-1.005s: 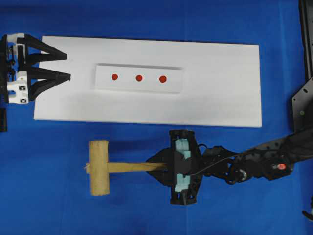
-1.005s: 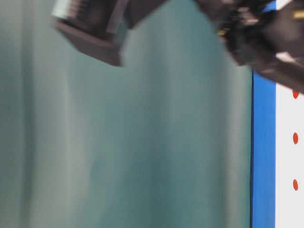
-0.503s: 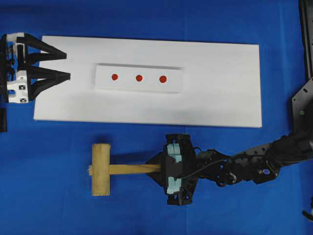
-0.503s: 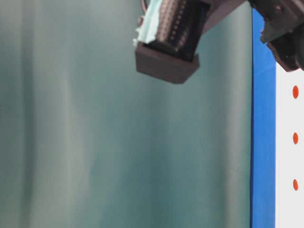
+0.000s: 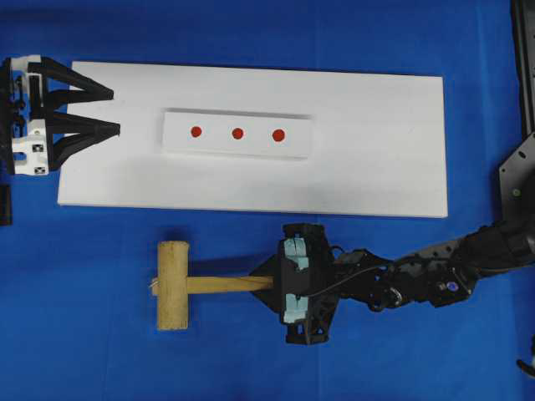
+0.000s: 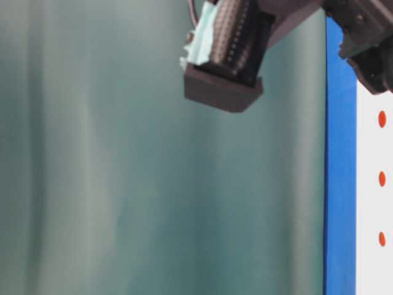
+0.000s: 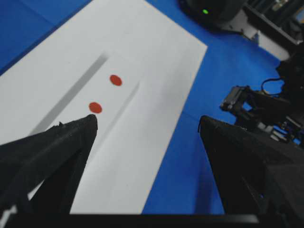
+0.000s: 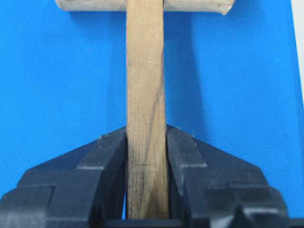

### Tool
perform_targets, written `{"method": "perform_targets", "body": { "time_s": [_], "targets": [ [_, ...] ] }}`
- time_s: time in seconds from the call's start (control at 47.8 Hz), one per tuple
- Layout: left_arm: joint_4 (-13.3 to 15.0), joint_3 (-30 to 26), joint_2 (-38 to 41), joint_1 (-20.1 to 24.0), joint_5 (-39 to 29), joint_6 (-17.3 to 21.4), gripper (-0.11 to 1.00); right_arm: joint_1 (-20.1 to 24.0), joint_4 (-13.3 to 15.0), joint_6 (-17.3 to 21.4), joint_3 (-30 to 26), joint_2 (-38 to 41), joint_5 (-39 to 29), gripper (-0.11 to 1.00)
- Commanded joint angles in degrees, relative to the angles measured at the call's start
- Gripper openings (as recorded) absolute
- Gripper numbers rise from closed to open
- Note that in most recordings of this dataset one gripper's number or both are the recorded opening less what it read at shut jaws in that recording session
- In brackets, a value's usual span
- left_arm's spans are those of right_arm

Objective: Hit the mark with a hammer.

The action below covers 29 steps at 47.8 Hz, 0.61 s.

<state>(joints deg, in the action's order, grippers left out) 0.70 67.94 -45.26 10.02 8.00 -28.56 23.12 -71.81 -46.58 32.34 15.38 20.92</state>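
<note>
The hammer [image 5: 173,286], a light wooden mallet, lies level over the blue cloth below the white board, with its head to the left. My right gripper [image 5: 272,284] is shut on the flat handle [image 8: 145,71] near its free end, a finger pressed on each side. A shadow falls beside the handle, so the handle is slightly above the cloth. Three red marks [image 5: 237,133] sit in a row on a raised white strip [image 5: 301,138]. My left gripper [image 5: 115,112] stands open and empty at the board's left end, pointing along the strip; two marks [image 7: 115,80] show past its fingertips.
The strip rests on a large white board [image 5: 376,167] laid on the blue cloth [image 5: 84,351]. In the table-level view the right wrist [image 6: 224,55] fills the top, close, with the marks [image 6: 382,179] at the right edge.
The right gripper and hammer have moved down a little. The left gripper has not moved.
</note>
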Motion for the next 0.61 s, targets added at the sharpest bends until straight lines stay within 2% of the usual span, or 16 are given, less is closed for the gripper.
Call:
{"method": "perform_targets", "body": {
  "time_s": [0.0,0.251,0.356,0.503,0.545,0.586],
  "targets": [
    [0.1,-0.6,0.2,0.3,0.5,-0.1,0.86,-0.2,0.2,-0.1,-0.4,-1.1,-0.4,0.09],
    [0.1,-0.6,0.2,0.3,0.5,-0.1,0.86,-0.2,0.1,-0.1,-0.4,-0.9,-2.0,0.12],
    [0.1,-0.6,0.2,0.3,0.6,-0.1,0.86,-0.2,0.1,-0.1,-0.4,-1.0,-1.8,0.35],
    [0.1,-0.5,-0.1,0.0,0.5,-0.1,0.86,-0.2,0.1,-0.1,-0.5,-1.0,-1.7,0.81],
    [0.1,-0.5,-0.3,-0.1,0.5,0.0,0.86,-0.2,0.1,-0.2,-0.5,-1.1,-1.7,0.87],
    [0.1,-0.5,-0.4,-0.2,0.4,0.1,0.86,-0.2,0.1,-0.2,-0.5,-1.5,-1.8,0.85]
  ]
}}
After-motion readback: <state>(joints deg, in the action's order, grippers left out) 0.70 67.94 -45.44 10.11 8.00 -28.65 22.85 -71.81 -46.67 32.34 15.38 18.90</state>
